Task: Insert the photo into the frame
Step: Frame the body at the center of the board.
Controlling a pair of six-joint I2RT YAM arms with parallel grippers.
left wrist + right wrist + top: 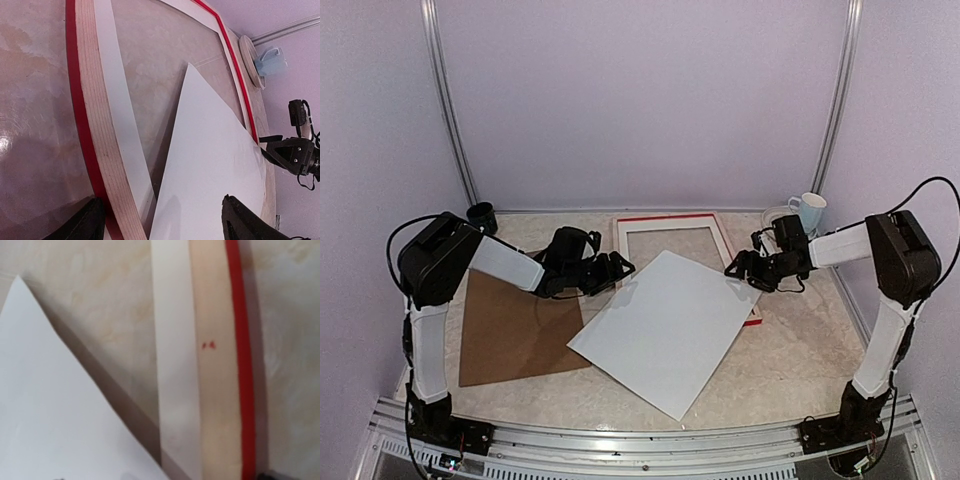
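While the photo [665, 325] overlaps the frame's [665, 222] near edge, the far edge shows.

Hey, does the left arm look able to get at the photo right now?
Probably yes. The photo lies white side up, partly over the frame, and the open left gripper sits by its left edge with nothing between. Pinching a flat sheet may be tricky.

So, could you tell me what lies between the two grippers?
In the top view, the photo, white back up, lies askew over the frame between the left gripper and the right gripper.
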